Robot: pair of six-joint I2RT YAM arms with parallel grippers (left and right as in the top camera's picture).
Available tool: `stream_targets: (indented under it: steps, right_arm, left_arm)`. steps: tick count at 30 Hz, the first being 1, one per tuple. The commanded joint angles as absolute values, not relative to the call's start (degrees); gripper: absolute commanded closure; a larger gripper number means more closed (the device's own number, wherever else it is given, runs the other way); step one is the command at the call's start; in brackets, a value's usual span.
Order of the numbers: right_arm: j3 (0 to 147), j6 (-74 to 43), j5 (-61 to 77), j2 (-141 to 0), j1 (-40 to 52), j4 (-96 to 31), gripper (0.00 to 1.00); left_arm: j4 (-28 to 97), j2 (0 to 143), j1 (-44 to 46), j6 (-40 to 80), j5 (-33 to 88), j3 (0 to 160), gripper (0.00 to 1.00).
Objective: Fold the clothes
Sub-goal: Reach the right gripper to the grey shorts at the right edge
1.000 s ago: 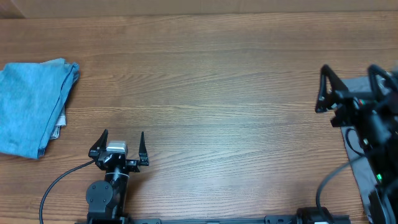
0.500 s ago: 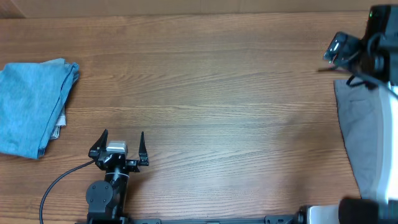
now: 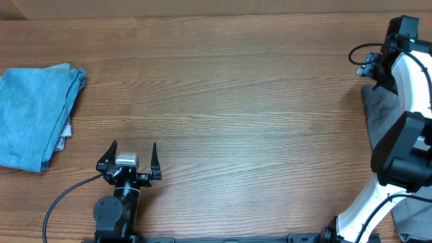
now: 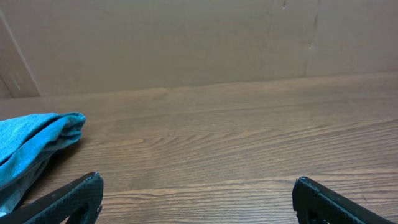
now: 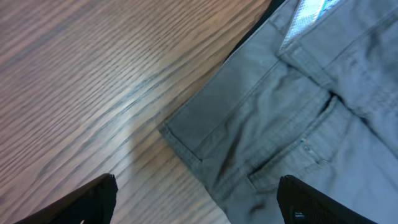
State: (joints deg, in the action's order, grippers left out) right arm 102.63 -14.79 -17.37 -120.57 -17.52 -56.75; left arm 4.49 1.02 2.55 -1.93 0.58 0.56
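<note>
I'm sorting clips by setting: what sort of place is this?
Probably a robotics lab bench for laundry folding: a wood-grain table, left arm and right arm at its near edge, grey shorts and a folded blue garment on it.

Shorts, overhead: only strip near right edge shows, rest under right arm or past frame. Right wrist view: same shorts run off top, right and bottom edges; pale lining cut by top edge. Dark sliver left of lining: too small to identify. Right gripper: only fingertips in frame, at bottom corners. Blue garment: cut by left edge.
</note>
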Motion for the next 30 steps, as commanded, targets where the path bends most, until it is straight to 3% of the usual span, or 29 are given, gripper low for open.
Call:
stream_targets:
  steps: [1,16,27,28,30]
  right_arm:
    - [102.8,-14.87,-17.96,-123.81,-18.46,-55.72,0.13]
    - [101.6,-15.03,-15.35,-132.14,-19.27,-51.42,0.1]
    - [101.3,-15.03,-15.35,-132.14,-20.05,-51.68,0.58]
    - [101.3,-15.03,-15.35,-132.14,-20.05,-51.68,0.63]
    - [101.32,-15.03,-15.35,-132.14,-20.05,-51.68,0.85]
  left_arm:
    - [4.43,0.64,2.74,-3.03,-0.01,0.27,0.0]
    - [4.43,0.64,2.74,-3.03,-0.01,0.27,0.0]
    - [4.4,0.64,2.74,-3.03,-0.01,0.27,0.0]
    - [4.4,0.64,2.74,-3.03,-0.01,0.27,0.0]
    - [4.43,0.64,2.74,-3.03,-0.01,0.27,0.0]
